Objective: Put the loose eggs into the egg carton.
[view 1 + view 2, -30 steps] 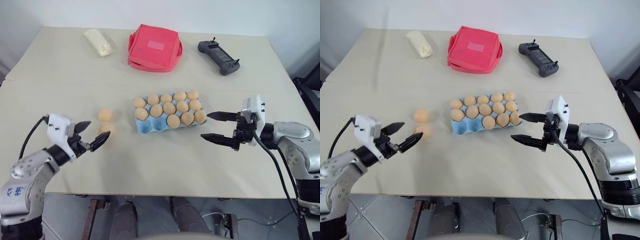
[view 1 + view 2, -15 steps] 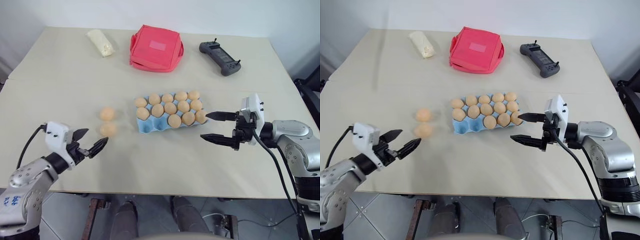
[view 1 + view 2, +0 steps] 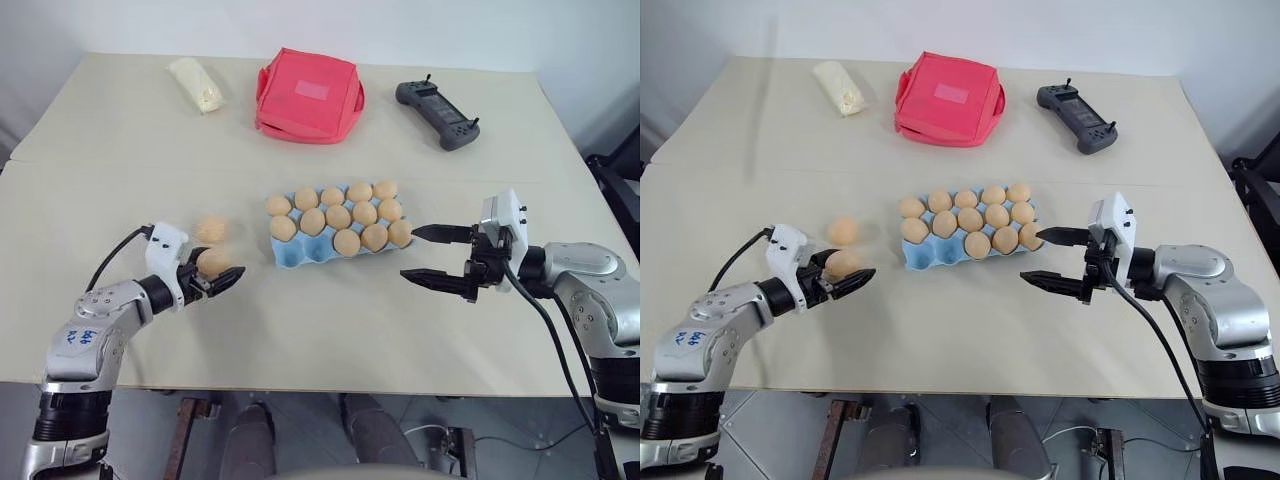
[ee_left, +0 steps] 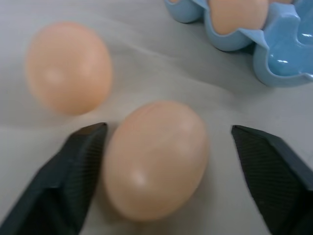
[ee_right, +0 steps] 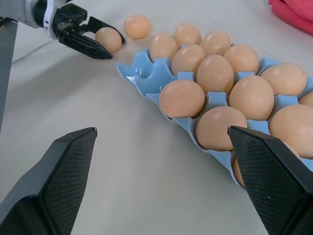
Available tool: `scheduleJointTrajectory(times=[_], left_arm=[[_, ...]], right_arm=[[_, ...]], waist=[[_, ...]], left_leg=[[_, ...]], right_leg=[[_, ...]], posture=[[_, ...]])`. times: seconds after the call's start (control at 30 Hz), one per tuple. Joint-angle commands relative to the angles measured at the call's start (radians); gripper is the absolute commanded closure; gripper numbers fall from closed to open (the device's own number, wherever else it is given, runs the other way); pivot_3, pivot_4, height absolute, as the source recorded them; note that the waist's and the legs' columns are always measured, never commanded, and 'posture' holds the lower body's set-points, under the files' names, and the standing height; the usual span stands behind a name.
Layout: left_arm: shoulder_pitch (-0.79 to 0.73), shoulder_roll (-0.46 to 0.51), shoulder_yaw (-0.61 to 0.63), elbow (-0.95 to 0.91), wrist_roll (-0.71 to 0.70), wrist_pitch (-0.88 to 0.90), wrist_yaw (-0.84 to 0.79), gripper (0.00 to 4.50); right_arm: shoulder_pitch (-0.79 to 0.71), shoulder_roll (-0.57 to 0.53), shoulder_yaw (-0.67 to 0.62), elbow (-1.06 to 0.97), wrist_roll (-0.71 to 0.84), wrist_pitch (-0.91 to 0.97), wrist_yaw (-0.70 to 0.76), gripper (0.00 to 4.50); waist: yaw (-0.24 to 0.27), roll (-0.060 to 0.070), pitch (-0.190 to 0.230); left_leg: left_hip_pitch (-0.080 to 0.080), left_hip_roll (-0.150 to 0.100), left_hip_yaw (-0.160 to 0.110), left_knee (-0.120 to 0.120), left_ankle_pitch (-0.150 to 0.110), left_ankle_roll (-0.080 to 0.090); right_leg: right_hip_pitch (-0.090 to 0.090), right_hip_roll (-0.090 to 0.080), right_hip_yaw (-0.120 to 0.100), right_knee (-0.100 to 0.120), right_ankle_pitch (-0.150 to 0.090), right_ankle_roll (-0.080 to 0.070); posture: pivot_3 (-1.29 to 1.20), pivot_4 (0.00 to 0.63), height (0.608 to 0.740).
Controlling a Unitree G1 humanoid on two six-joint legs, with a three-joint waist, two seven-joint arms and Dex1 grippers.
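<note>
Egg sits between left claw fingers.

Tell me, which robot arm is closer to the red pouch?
Right, though only slightly. The red pouch lies at the table's far edge; the right end effector hovers beside the egg carton, the left end effector at a loose egg.

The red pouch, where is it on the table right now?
In the left eye view the red pouch lies at the table's far edge, between the cream packet and the black controller, behind the egg carton.
</note>
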Motion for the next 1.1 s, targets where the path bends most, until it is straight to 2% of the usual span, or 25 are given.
scheduleJointTrajectory(times=[0.03, 0.13, 0.2, 0.43, 0.6, 0.83, 1.1], left_arm=[[-0.010, 0.005, -0.027, -0.001, 0.011, -0.012, -0.025, 1.53], [-0.013, 0.004, -0.018, -0.034, -0.008, 0.002, -0.027, 2.53], [-0.017, 0.020, -0.016, -0.085, -0.031, 0.025, -0.047, 2.76], [-0.151, 0.008, -0.036, -0.119, -0.058, 0.036, -0.072, 2.77], [-0.348, -0.100, -0.174, 0.010, -0.028, -0.045, -0.146, 2.77], [-0.436, -0.167, -0.306, 0.163, 0.033, -0.113, -0.241, 2.77], [-0.489, -0.185, -0.319, 0.253, 0.071, -0.159, -0.273, 2.77]], right_arm=[[0.002, -0.010, -0.026, -0.037, 0.018, 0.001, -0.004, 0.00], [0.009, -0.014, -0.032, -0.047, 0.021, 0.004, -0.007, 0.00], [0.020, -0.020, -0.041, -0.057, 0.024, 0.007, -0.012, 0.00], [0.045, -0.027, -0.062, -0.081, 0.032, 0.011, -0.030, 0.00], [0.075, -0.008, -0.077, -0.115, 0.037, 0.015, -0.069, 0.00], [0.113, 0.004, -0.093, -0.154, 0.045, 0.015, -0.122, 0.00], [0.162, 0.003, -0.114, -0.195, 0.065, 0.018, -0.163, 0.00]], waist=[[0.000, 0.000, 0.000], [0.000, 0.000, 0.000], [0.001, 0.000, 0.000], [0.004, 0.000, 0.000], [0.012, 0.000, 0.000], [-0.001, 0.000, 0.000], [0.007, 0.000, 0.000]], left_leg=[[0.000, 0.000, 0.000, 0.000, 0.000, 0.000], [0.000, 0.000, 0.000, 0.000, 0.000, 0.000], [0.000, 0.000, 0.000, 0.000, 0.000, 0.000], [0.000, 0.000, 0.000, 0.001, 0.000, 0.000], [0.000, -0.001, 0.000, 0.003, 0.000, 0.000], [0.000, 0.000, 0.000, 0.001, -0.001, 0.001], [-0.001, 0.000, 0.000, 0.003, -0.001, 0.001]], right_leg=[[0.000, 0.000, 0.000, 0.000, 0.000, 0.000], [0.000, 0.000, 0.000, 0.000, 0.000, 0.000], [0.000, 0.000, 0.000, 0.000, 0.000, 0.001], [0.000, 0.000, 0.000, 0.000, 0.001, 0.002], [0.002, 0.000, 0.000, 0.000, 0.001, 0.003], [0.000, 0.001, 0.001, 0.000, 0.002, 0.004], [0.001, 0.001, 0.002, 0.000, 0.002, 0.005]], posture=[[0.00, 0.150, 0.740], [0.00, 0.150, 0.740], [0.00, 0.150, 0.740], [0.00, 0.150, 0.740], [0.00, 0.150, 0.740], [0.00, 0.150, 0.740], [0.00, 0.150, 0.740]])
